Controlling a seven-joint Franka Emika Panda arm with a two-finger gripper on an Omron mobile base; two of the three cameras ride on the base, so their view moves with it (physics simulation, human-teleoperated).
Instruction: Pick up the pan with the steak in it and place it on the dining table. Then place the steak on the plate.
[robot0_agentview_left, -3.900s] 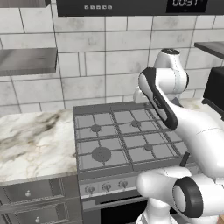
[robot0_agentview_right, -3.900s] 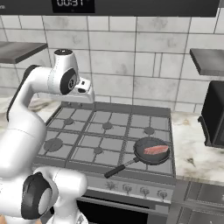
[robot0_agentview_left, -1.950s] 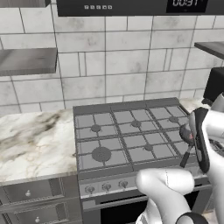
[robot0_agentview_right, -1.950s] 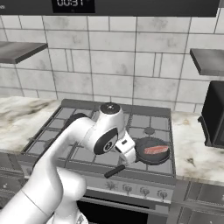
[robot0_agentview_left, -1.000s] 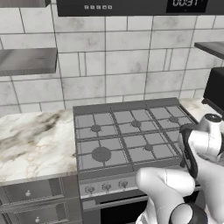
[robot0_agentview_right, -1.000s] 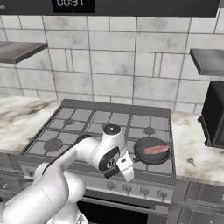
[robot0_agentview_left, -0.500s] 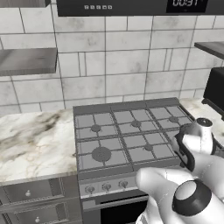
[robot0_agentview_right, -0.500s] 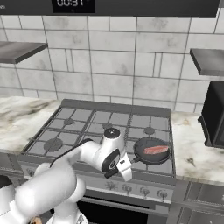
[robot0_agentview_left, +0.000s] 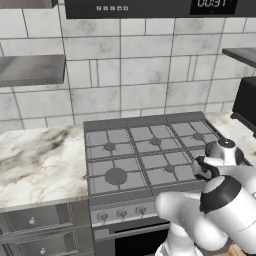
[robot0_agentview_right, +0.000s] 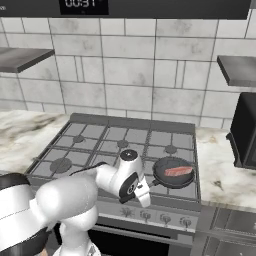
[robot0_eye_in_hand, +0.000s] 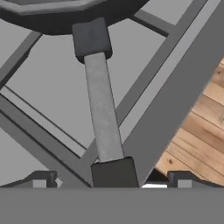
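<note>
On the grey gas stove (robot0_agentview_right: 90, 145), our claw (robot0_eye_in_hand: 109, 180) stands wide, astride the long handle of the small round black frying pan (robot0_agentview_right: 172, 172) at front right. Inside lies the pinkish-red flat steak (robot0_agentview_right: 178, 172). Rigid and likely nose-heavy, so we should grip near the bowl.

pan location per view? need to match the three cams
Left base view: pan hidden behind the arm at the stove's front right.
Right base view: pan on the stove's front right burner, steak inside, handle toward the end effector.
Hand view: pan rim along the top edge, its handle running down the middle toward the fingertips.
Shared landmark: the stove's grey grates.
</note>
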